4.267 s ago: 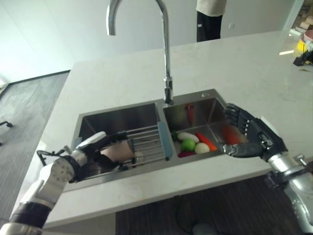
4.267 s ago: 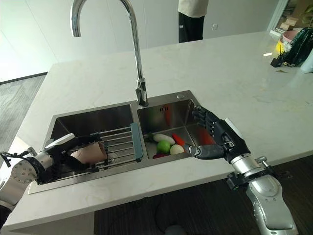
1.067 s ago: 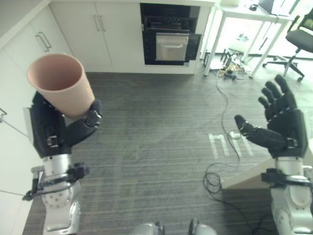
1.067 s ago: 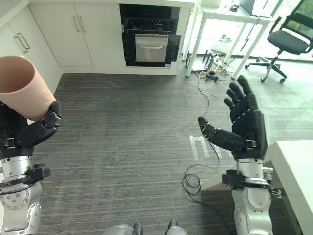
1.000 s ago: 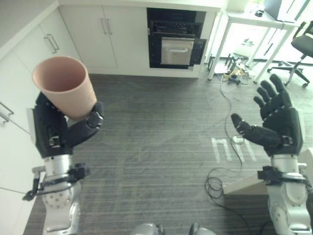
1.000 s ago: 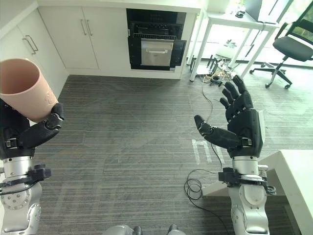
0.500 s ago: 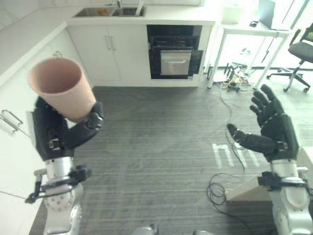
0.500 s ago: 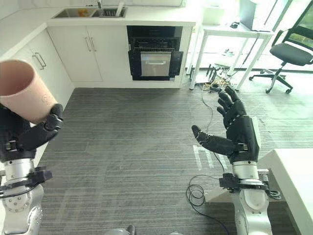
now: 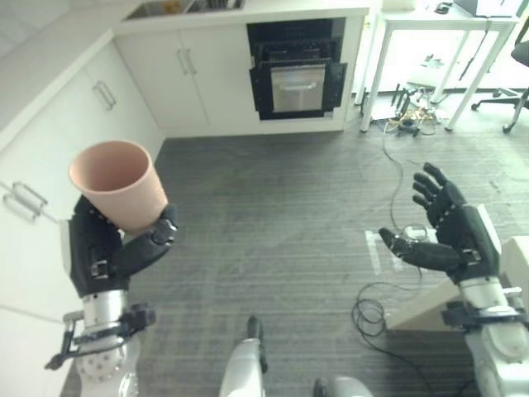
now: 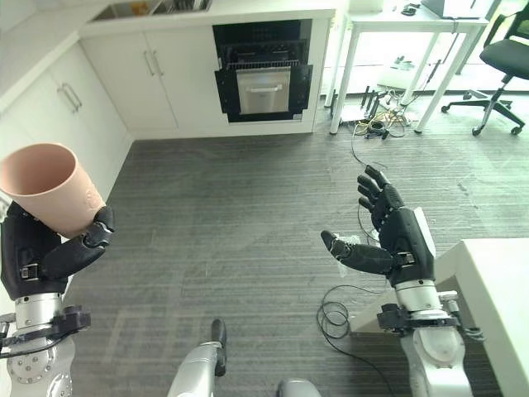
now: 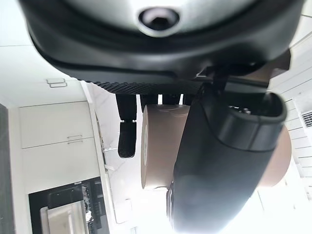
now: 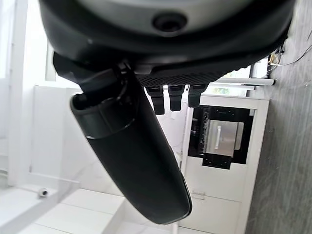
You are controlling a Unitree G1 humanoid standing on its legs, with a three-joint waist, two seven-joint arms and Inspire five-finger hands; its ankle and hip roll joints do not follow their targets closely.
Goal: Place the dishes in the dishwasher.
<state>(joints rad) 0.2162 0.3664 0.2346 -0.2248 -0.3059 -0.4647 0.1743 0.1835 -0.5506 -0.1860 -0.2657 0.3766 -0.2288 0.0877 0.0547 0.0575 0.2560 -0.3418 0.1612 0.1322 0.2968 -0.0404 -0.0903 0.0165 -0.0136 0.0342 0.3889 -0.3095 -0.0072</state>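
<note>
Fingers and thumb of the left robot hand (image 9: 103, 252) curl round the lower part of a pink cup (image 9: 119, 184), which stands upright with its open mouth up, raised at the left of the head views. The left wrist view shows the same cup (image 11: 161, 146) pressed between the thumb and the fingers. The right robot hand (image 10: 397, 244) is held up at the right with its fingers spread and straight and its thumb pointing inward, holding nothing.

Between the two hands lies a wide stretch of grey striped floor (image 9: 273, 215), bare across its middle. White cabinets (image 9: 50, 157) with bar handles run close along the left side, just beside the cup-holding hand. At the far end stands a dark built-in appliance (image 9: 297, 70), its front part open with a rack visible inside, set among more white cabinet doors, with a sink (image 10: 149, 8) in the surface above. To the far right a white table (image 10: 413, 33) stands over a tangle of cables (image 9: 405, 124), and an office chair (image 10: 504, 58) stands beyond it. A white surface corner (image 10: 488, 289) sits just beside the right robot hand.
</note>
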